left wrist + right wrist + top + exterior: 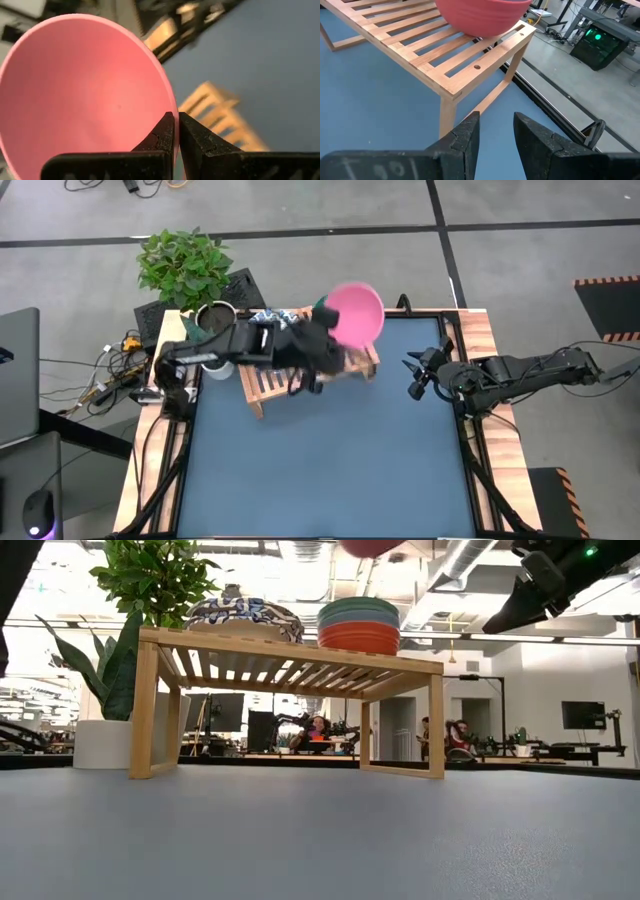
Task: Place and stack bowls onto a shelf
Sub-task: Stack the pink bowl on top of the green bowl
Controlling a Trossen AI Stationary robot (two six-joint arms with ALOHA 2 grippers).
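My left gripper (175, 117) is shut on a pink bowl (357, 312) and holds it in the air above the right end of the light-wood shelf (265, 388). Only the bowl's underside (370, 545) shows in the low view. On the shelf (290, 665) sit a stack of blue-patterned white bowls (245, 616) at the left and a stack of teal and red bowls (358, 626) at the right. The lowest red bowl (480, 15) rests on the slats. My right gripper (413, 375) waits open beside the shelf's right end. My left gripper pinches the pink bowl's rim (172, 107), one finger (161, 134) inside the bowl and the other (194, 136) outside. The bowl is lifted clear of the shelf and tilted, its hollow facing up toward the overhead camera.
A leafy plant (185, 265) and a pot (213, 315) stand at the table's far left corner, behind the shelf; a white pot (100, 745) shows left of the shelf's leg. Blue table top (330, 460) lies open on the near side. Cables and a laptop lie off the table's left.
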